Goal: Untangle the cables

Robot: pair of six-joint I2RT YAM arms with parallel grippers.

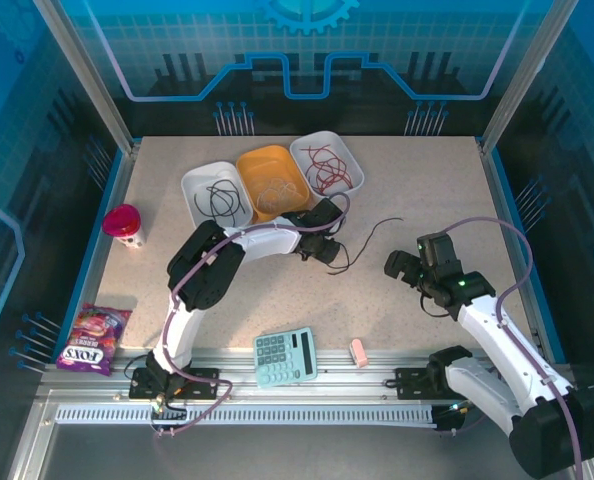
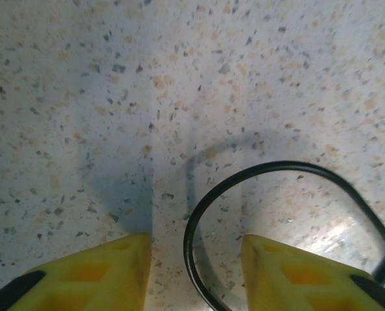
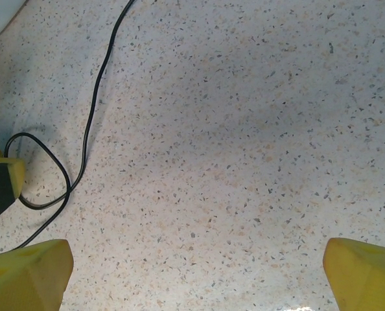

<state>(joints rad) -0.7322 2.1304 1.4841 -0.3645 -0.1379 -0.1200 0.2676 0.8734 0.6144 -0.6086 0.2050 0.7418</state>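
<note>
Black cable [image 2: 283, 165], speckled beige table [image 2: 179, 78], orange bin [image 1: 262, 165], white bins [image 1: 192, 181], turquoise calculator [image 1: 285, 357].

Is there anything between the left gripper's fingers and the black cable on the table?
Nothing visible stands in the way. The black cable loops on the table directly between the fingers of the left gripper.

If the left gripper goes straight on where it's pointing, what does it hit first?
Likely the black cable looped between its fingers, with the table just behind it.
</note>
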